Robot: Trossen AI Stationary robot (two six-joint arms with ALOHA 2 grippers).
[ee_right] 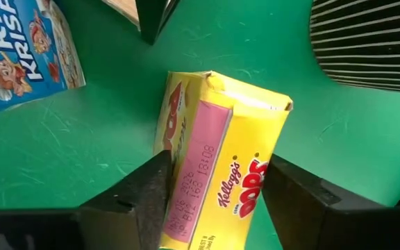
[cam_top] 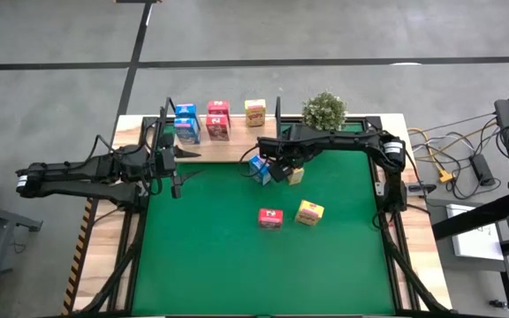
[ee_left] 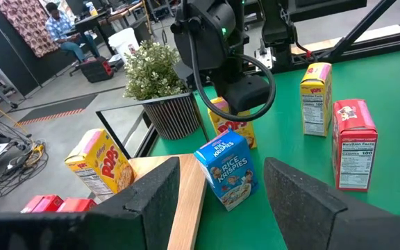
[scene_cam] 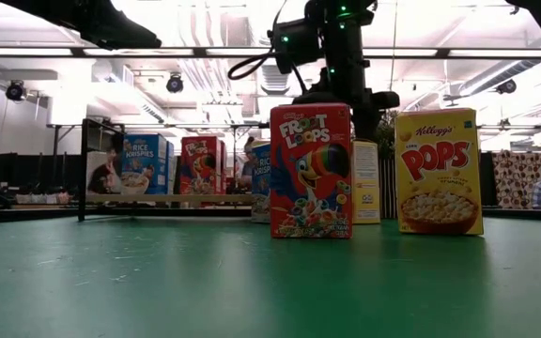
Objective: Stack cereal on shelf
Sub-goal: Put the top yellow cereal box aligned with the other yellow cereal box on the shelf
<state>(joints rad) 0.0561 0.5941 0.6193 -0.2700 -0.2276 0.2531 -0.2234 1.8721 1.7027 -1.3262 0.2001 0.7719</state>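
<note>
The right gripper (ee_right: 214, 201) hangs over the green mat (cam_top: 237, 256) just in front of the shelf (cam_top: 224, 146), its fingers (ee_right: 134, 198) spread to either side of a yellow Pops box (ee_right: 221, 173) that stands on the mat; whether they press on the box cannot be told. At about nine o'clock from that box, just beside it, stands a blue Rice Krispies box (cam_top: 259, 169), close to the shelf's front edge. Toward six o'clock from the pair, well apart, a red Froot Loops box (cam_top: 270, 218) and a second yellow box (cam_top: 309, 213) stand side by side. On the shelf, at twelve o'clock on the counter (cam_top: 422, 265), are blue boxes (cam_top: 186, 124), pink-red boxes (cam_top: 218, 121) and one yellow box (cam_top: 254, 112), with a potted plant (cam_top: 324, 111) beyond the shelf's three o'clock end. The left gripper (cam_top: 177, 168) waits at the mat's nine o'clock edge, fingers (ee_left: 151, 201) apart and empty.
</note>
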